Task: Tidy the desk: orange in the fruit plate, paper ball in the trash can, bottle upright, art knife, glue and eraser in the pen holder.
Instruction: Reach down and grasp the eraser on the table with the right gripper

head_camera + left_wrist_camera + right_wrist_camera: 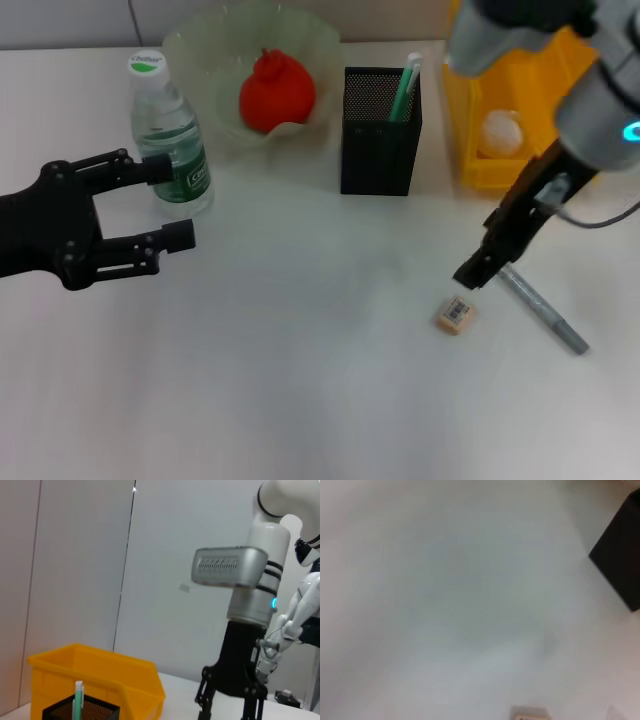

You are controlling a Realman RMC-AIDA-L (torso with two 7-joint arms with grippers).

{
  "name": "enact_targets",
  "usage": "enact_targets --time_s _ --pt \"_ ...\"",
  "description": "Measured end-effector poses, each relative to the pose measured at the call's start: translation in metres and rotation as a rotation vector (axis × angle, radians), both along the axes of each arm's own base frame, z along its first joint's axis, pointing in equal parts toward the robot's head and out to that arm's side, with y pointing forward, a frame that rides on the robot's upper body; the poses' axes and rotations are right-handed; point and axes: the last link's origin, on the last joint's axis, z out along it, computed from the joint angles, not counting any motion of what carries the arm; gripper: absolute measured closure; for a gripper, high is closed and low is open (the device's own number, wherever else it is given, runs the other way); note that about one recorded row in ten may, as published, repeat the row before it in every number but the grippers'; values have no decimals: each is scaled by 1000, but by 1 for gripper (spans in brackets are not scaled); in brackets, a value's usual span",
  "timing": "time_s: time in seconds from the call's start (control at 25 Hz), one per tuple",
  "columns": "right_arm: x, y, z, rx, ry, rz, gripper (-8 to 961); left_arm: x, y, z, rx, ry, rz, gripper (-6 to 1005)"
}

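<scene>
1. Table [300,400]: near and middle surface open to passage.
2. Far edge, blocked by a row: bottle [170,140], fruit plate [200,50], pen holder [380,135], yellow bin [480,165].
3. Right side: eraser [455,314] and art knife [545,310] lie low, just beside the right gripper [472,275].
4. Left gripper [170,205]: jaws spread, beside the bottle.

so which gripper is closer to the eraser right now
Right. The right gripper hovers just beside the eraser, over the art knife. The left gripper is open far across the table, next to the upright bottle.
</scene>
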Motion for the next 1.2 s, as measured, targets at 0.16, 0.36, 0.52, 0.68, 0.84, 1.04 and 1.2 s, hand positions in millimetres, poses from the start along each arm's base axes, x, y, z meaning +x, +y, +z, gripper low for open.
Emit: enact_targets --time_s 0.16,0.36,0.52,0.68,0.84,1.04,1.2 --pt "1 2 -28 7 -55 -38 191 -5 -2 1 3 15 11 199" --pt "10 -1 -51 10 -107 -47 191 -9 0 -2 -6 45 23 199" --pt "15 -3 -61 21 -128 -59 192 -9 2 -1 -4 54 23 199" --pt "23 -3 -68 29 -130 -89 192 -9 4 -1 13 64 21 199" --pt "28 -2 -71 34 -134 -105 192 -10 7 -4 28 76 21 199" --pt "37 -1 -76 43 -138 -119 192 -10 9 -5 32 80 24 200" --pt "41 -1 -79 41 -149 -122 191 -9 9 -5 32 78 23 200"
